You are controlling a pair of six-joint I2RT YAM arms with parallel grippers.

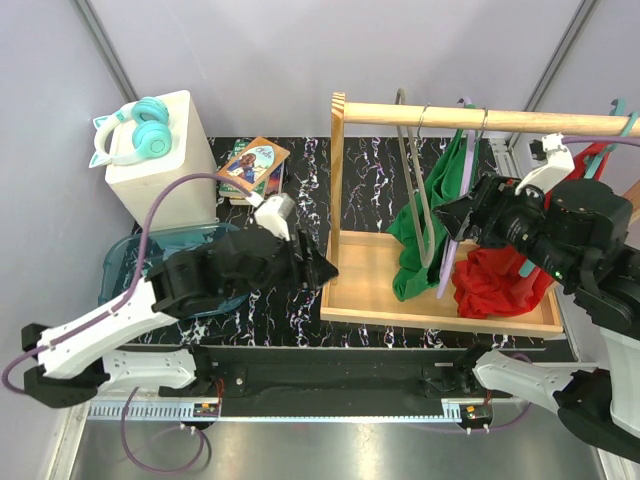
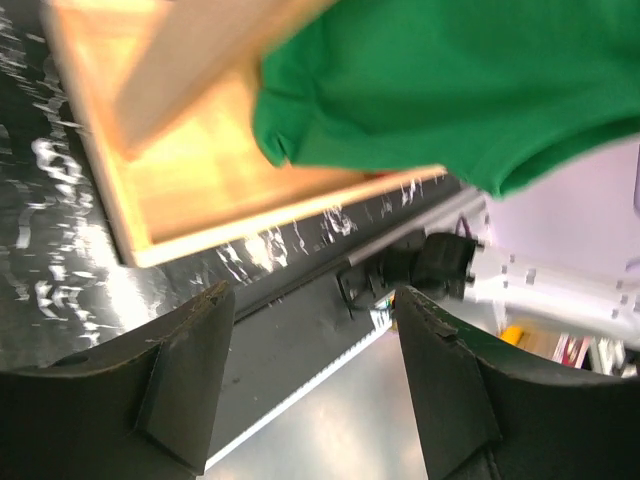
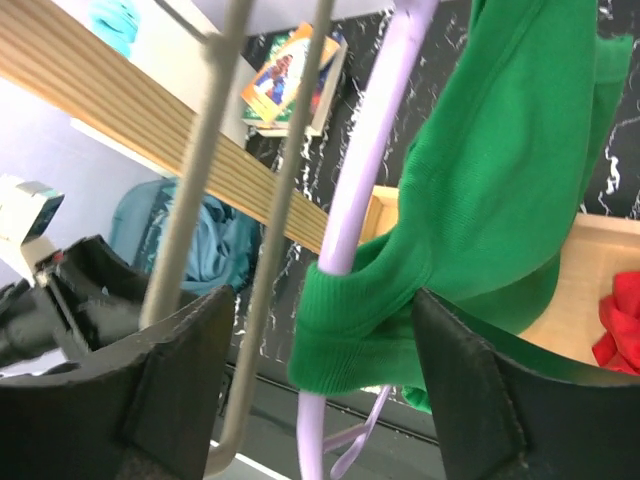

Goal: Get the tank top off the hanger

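Observation:
A green tank top [image 1: 412, 250] hangs from a lilac hanger [image 1: 441, 280] on the wooden rail [image 1: 500, 119]. In the right wrist view its ribbed strap [image 3: 360, 320] wraps the lilac hanger [image 3: 365, 170]. My right gripper [image 3: 323, 292] is open and straddles that strap, the lilac arm and one bar of a grey hanger [image 3: 200, 200]. Its right finger [image 3: 470, 380] lies against the green cloth [image 3: 500, 180]. From above, the right gripper [image 1: 452, 215] sits beside the garment under the rail. My left gripper [image 1: 325, 268] is open and empty by the rack's left edge, left of the green top [image 2: 450, 80].
The rack's wooden base tray [image 1: 360, 270] holds a red garment [image 1: 495, 280]. A teal hanger [image 1: 620, 115] hangs at the rail's right end. At the left stand a white box with teal headphones [image 1: 150, 130], books [image 1: 252, 165] and a blue bin [image 1: 140, 260].

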